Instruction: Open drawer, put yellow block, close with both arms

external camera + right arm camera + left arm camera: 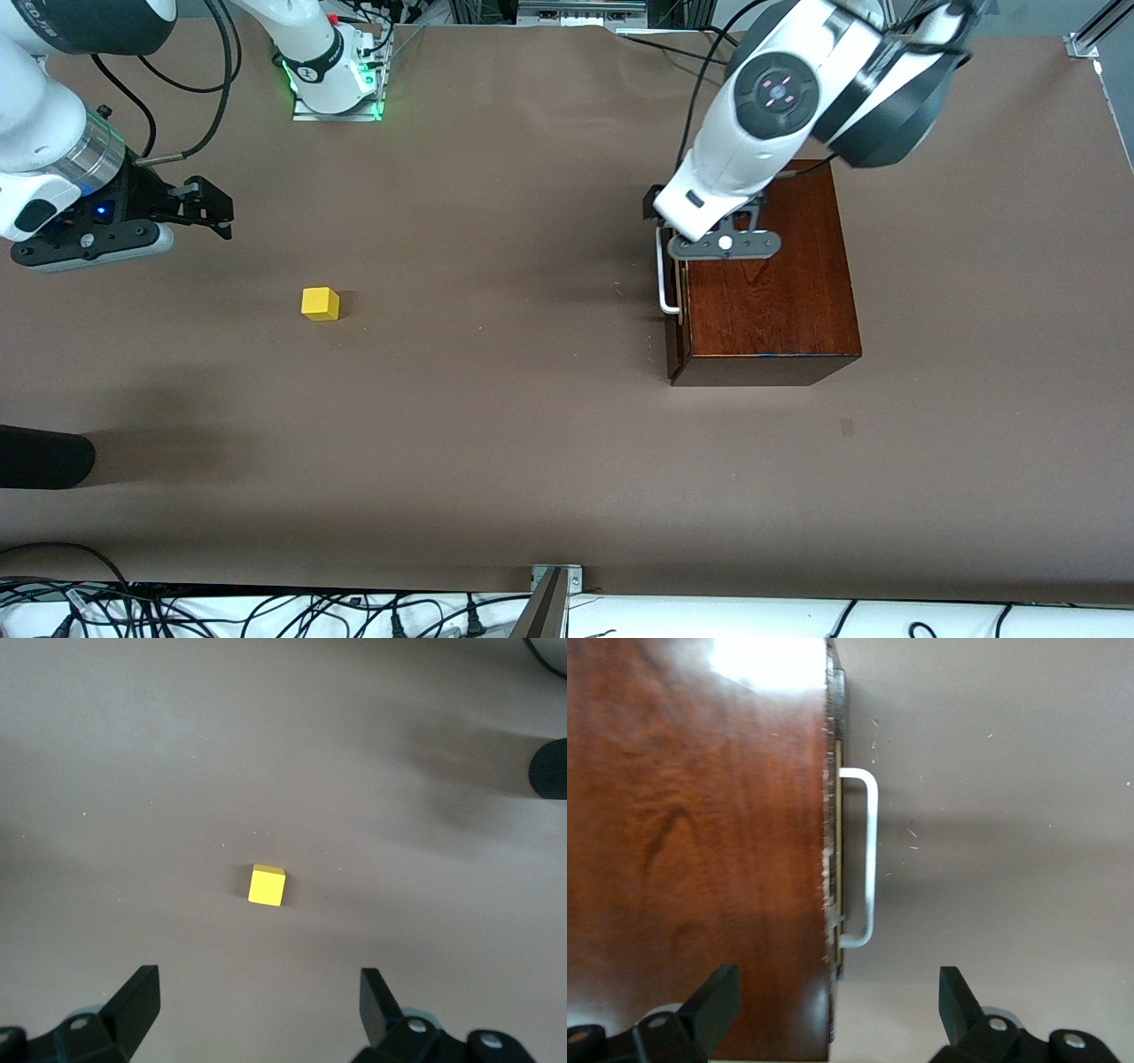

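Nothing done yet: the drawer (679, 292) is shut, the left gripper (833, 1005) over its handle (866, 855), the right gripper (257, 1001) over the yellow block (320, 303) mid-desk, both fingers apart.

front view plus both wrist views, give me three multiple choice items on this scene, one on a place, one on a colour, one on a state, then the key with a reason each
1. Where is the yellow block?
A. on top of the wooden box
B. on the bare table, toward the right arm's end
C. held in a gripper

2. What colour is the drawer's handle?
A. white
B. black
C. yellow

3. What state is the drawer in?
A. pulled fully out
C. removed from the box
B. shut, front flush with the box

Key: 1 B, the block sits alone on the table under the open right gripper. 2 A, the left wrist view shows a white U-shaped bar. 3 B, no tray shows; the open left gripper hovers over the box edge by the handle.
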